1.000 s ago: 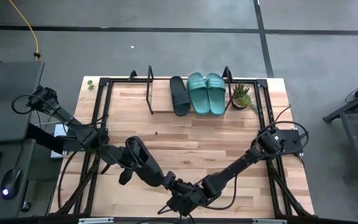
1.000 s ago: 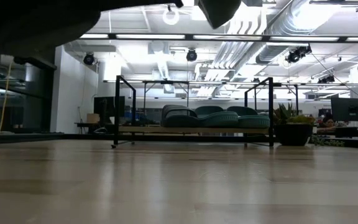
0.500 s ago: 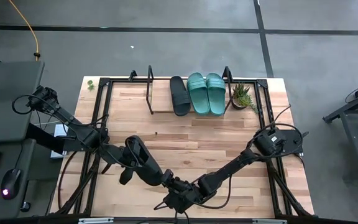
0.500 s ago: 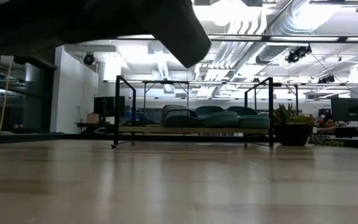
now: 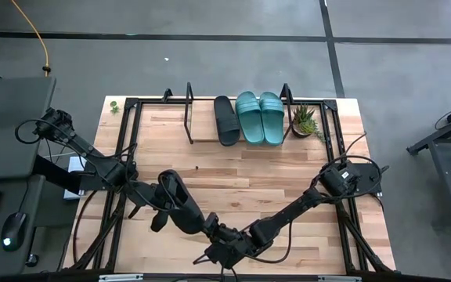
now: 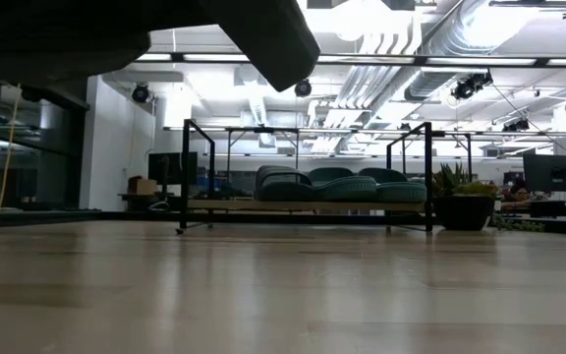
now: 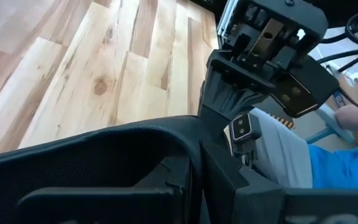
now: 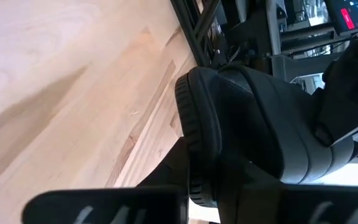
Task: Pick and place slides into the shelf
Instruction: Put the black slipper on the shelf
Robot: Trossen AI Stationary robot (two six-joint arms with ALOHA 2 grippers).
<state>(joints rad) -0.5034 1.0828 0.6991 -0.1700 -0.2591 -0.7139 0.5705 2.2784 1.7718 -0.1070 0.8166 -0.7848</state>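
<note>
The wooden table [image 5: 233, 188] is seen from above, with the shelf [image 5: 202, 141] set along its far edge. Relative to the shelf, both arms are gathered at the table's opposite, near edge. On the shelf's light board three slides are lined up side by side: a black slide [image 5: 226, 120] and, just beside it, two teal slides [image 5: 260, 117] touching each other. In the low view these appear as rounded shapes on the shelf [image 6: 308, 205], between its black tube ends. A small potted plant [image 5: 304, 121] stands just beside the shelf's right-hand frame end.

A fourth, black slide [image 5: 175, 200] is held well apart from the shelf, lifted above the near part of the table; in the low view its dark sole [image 6: 263, 39] hangs at the top of the picture. The left gripper [image 5: 210, 229] and the right gripper [image 5: 227, 252] meet at the near end of this slide. In the right wrist view the slide's heel [image 8: 241, 124] takes up the middle and right of the picture. The left gripper's fingers are clamped on it.
</note>
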